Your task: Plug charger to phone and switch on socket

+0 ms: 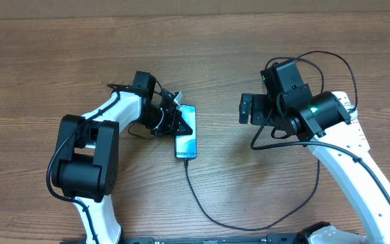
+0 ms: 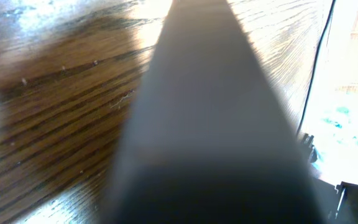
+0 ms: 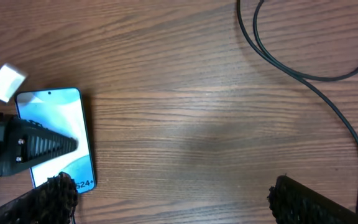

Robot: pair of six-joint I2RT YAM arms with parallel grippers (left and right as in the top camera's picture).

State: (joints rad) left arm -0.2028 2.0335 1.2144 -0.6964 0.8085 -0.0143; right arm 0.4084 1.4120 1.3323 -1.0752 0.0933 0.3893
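Note:
The phone (image 1: 187, 137) lies flat on the wooden table, its cyan screen up and the "Galaxy S24+" text at the near end. The charger (image 1: 212, 215), a thin black cable, runs from the phone's near edge and loops toward the right arm's base. My left gripper (image 1: 181, 123) is shut, its dark tapered tip resting over the phone's screen (image 3: 55, 106) with nothing between the fingers. One blurred finger (image 2: 197, 124) fills the left wrist view. My right gripper (image 1: 248, 108) hovers open to the right of the phone, with bare wood between its fingertips (image 3: 53, 194). The socket is out of view.
Black cables (image 3: 303, 76) cross the wood at the upper right of the right wrist view. The right arm (image 1: 344, 146) reaches in from the near right and the left arm (image 1: 87, 156) from the near left. A thin black cable (image 2: 319, 62) runs beside the bright screen.

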